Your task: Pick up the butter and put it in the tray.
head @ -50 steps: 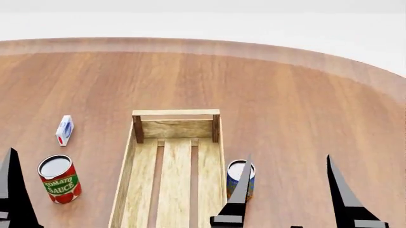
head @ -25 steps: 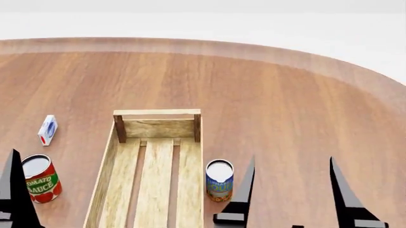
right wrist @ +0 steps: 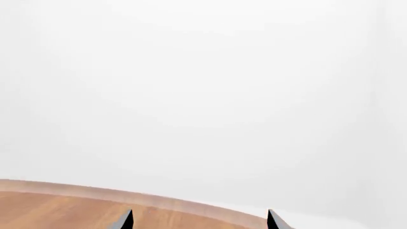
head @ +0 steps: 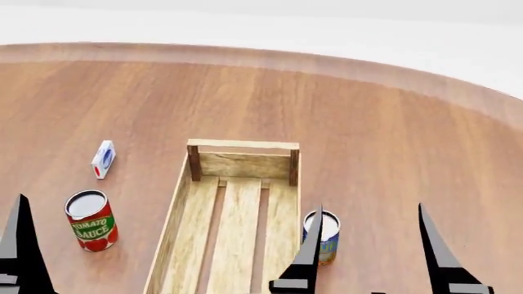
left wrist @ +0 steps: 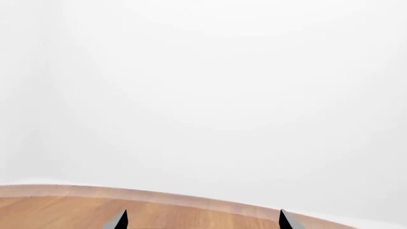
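The butter is in the head view. The tray point(head: 199, 164), a long light-wood crate with darker corner posts, lies lengthwise at the centre of the head view, and the part that shows is empty. My right gripper point(head: 372, 207) is open, its black fingers rising at the bottom right, just right of the tray. Only one finger point(head: 21, 245) of my left gripper shows, at the bottom left. The left wrist view shows the left gripper point(left wrist: 202, 213) open over the bare table. The right wrist view shows the right gripper point(right wrist: 199, 213) open in the same way.
The butter, a small white carton with red and blue marks point(head: 103, 158), lies left of the tray. A tomato sauce can point(head: 90, 220) stands in front of it. A blue can point(head: 329, 236) stands by the tray's right side, partly behind my right finger. The round wooden table's edge point(head: 343, 66) curves across the back.
The head view swung: the tray, cans and carton slid left in the picture, then back right. Both grippers keep their place in the view and stay open.
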